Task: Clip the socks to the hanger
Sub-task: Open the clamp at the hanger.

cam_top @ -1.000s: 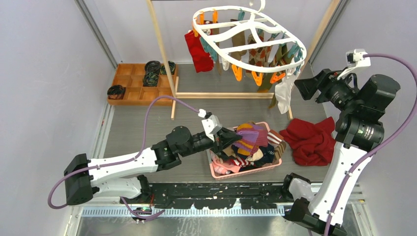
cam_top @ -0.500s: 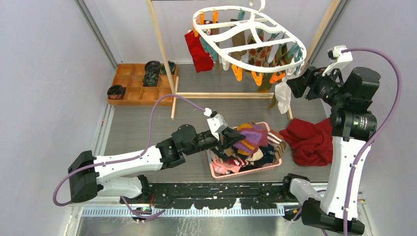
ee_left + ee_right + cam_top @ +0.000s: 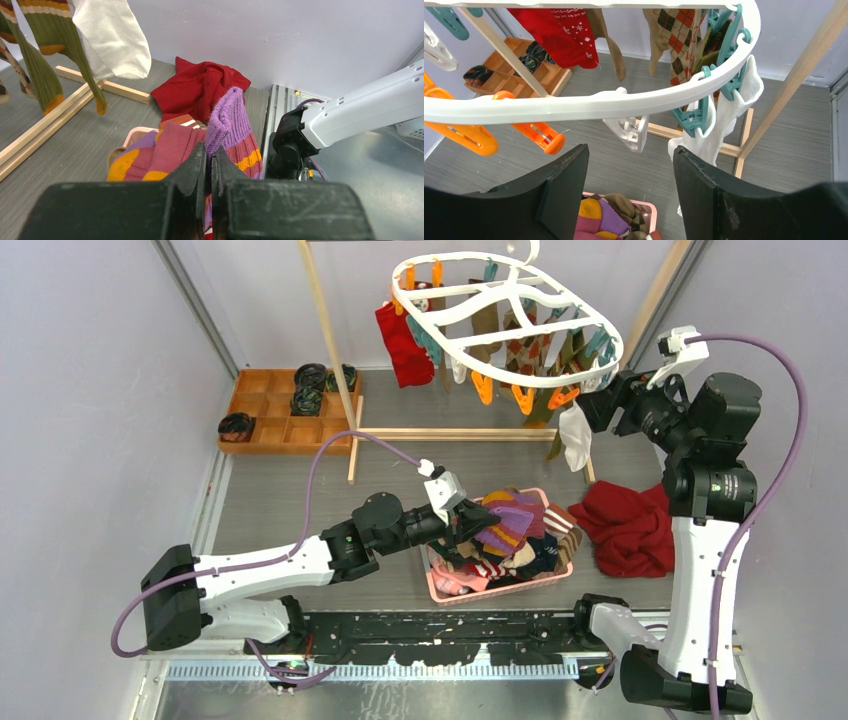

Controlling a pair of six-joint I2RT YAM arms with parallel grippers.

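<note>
Versus a second ago: found right gripper swung leftward, closer to the near-right rim of the hanger, now just beside the hung white sock. Most of that travel done in the first half-second, little since. Found left gripper a touch further over the pink basket, at the heap of socks. No visible change to the heap or to the hung row.

Tool state. Right: fingers wide apart. Left: fingers pressed nearly together, pinched on the purple striped sock at the top of the heap.

Task things. Hanger up high at the back, between the posts of the wooden rack, several socks already pegged around it. Remainder piled in the basket mid-table, red cloth just right of it.

Only from right wrist: view from above the rim. White peg dead ahead between the spread fingers, orange pegs left of it, teal pegs right of it with the white sock hung at them. Argyle sock and red patterned sock hanging beyond.

Only from left wrist: purple cuff standing upright just past the fingertips, orange bands lower down, maroon-and-orange sock against its left side.

From top and right wrist: wooden tray far left, black rolls in its compartments.
</note>
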